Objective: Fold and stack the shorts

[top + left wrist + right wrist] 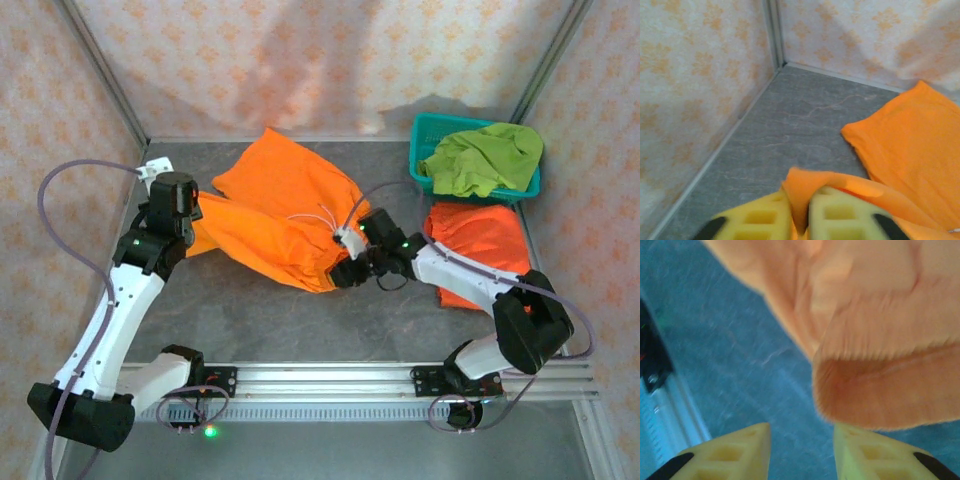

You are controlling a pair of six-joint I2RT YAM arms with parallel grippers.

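The left claw (801, 220) has a fold of the orange shorts (910, 145) between its fingers (gripped or loose, I cannot tell); the right claw (801, 452) gapes empty just short of them.

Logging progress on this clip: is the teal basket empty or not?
Not empty. The green shorts lie bunched inside the basket, with cloth spilling over its rim.

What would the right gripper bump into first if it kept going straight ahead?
Most likely the orange shorts. Their gathered edge lies just past the open right gripper, a bit off to one side. The wrist picture is blurry, so depth is unclear, and it might brush the table first.
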